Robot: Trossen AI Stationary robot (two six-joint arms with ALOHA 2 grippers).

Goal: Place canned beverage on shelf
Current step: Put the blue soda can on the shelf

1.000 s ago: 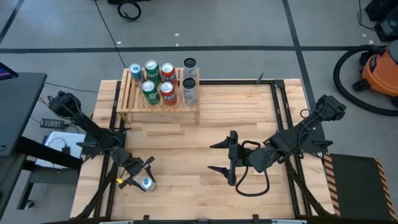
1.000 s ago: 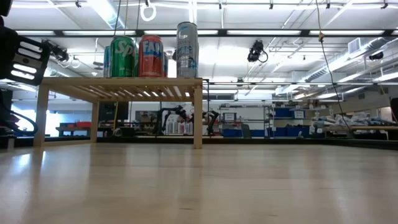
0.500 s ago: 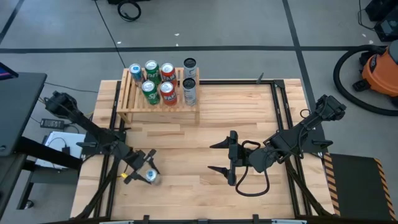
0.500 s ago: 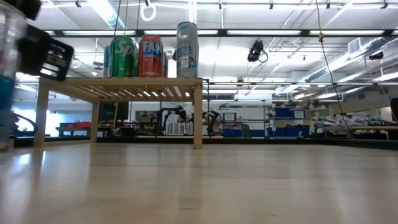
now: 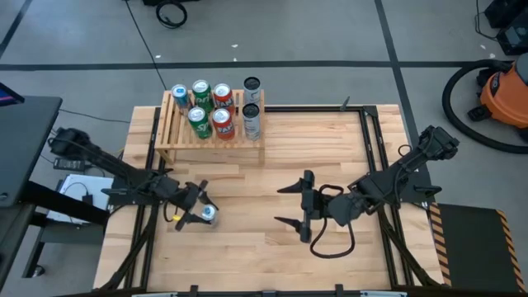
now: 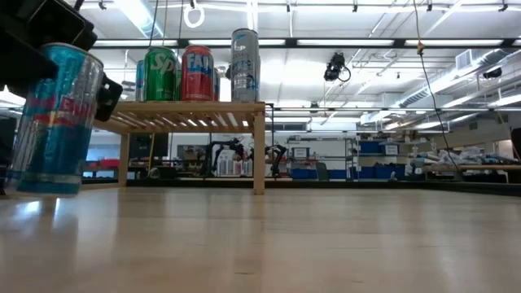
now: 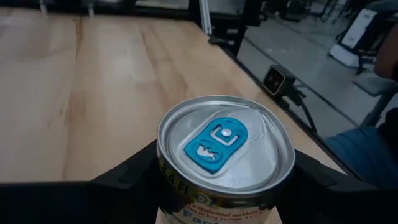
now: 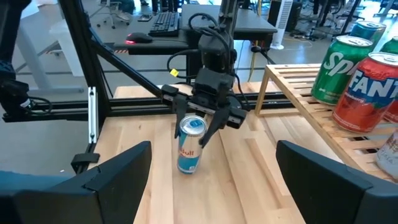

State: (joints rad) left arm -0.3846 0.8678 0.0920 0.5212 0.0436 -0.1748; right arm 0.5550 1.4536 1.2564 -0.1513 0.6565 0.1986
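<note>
The left gripper (image 5: 191, 212) is closed on the blue can (image 5: 207, 214), its fingers (image 8: 181, 114) clamping the can just below the rim, seen in the right wrist view. The can is upright, near the table's (image 5: 330, 140) left front, well short of the shelf (image 5: 216, 144); in the low view its base looks about level with the tabletop, and I cannot tell whether it is lifted clear. The step in hand looks like the carry: the can is grasped and must now go to the shelf. The shelf already bears seven cans (image 5: 213, 109), with a bare strip along its front edge and left end. The next move calls for raising the can above the slats and setting it upright there without knocking its neighbours. The right gripper (image 5: 290, 206) waits mid-table, wide open and empty
</note>
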